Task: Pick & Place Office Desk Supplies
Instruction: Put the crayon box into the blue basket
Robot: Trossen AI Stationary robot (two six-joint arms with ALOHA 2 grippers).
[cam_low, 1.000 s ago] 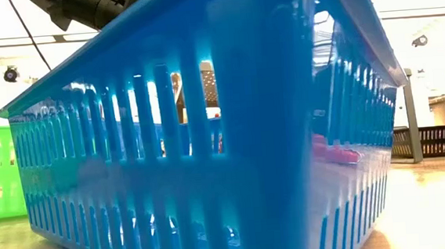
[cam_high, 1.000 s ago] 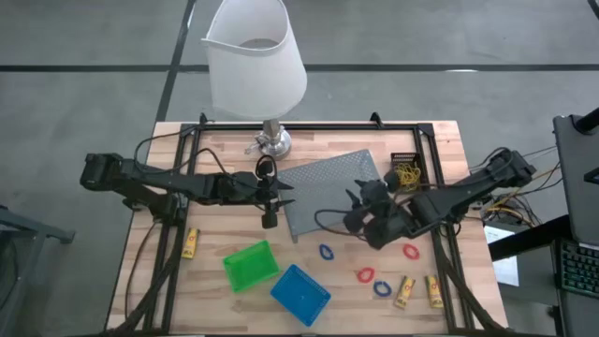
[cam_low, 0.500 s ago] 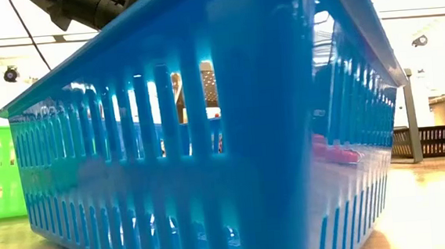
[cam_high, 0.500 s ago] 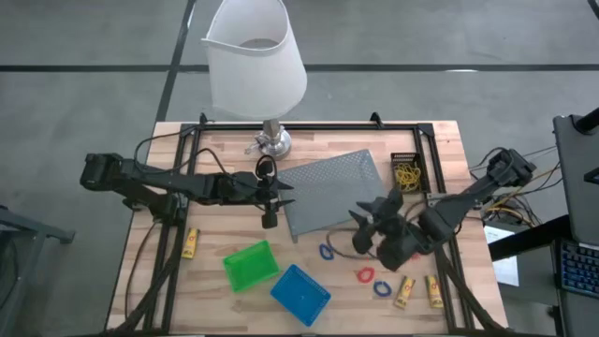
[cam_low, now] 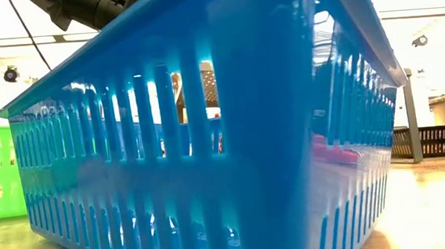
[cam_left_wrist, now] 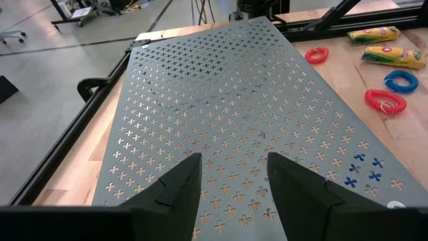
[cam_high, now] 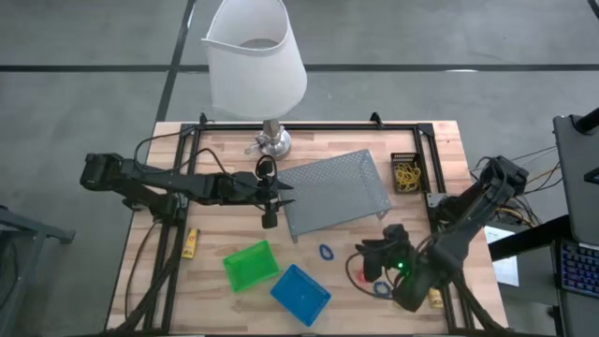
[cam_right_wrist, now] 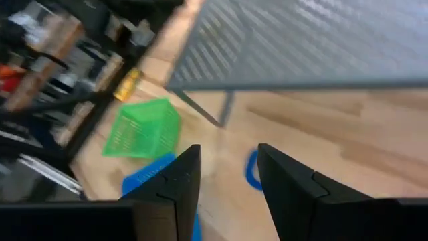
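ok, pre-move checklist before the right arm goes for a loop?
1. Right claw open, nothing between the fingers: ok.
2. Blue loop ahead of the right claw, lying free on the table: ok.
3. Loop clear of the grey mesh tray: ok in the high view.
4. Blue bin and green bin upright and unobstructed: ok.
5. Left claw open over the tray, away from the right arm: ok.
6. Red loops near the right arm: partly hidden, cannot tell.
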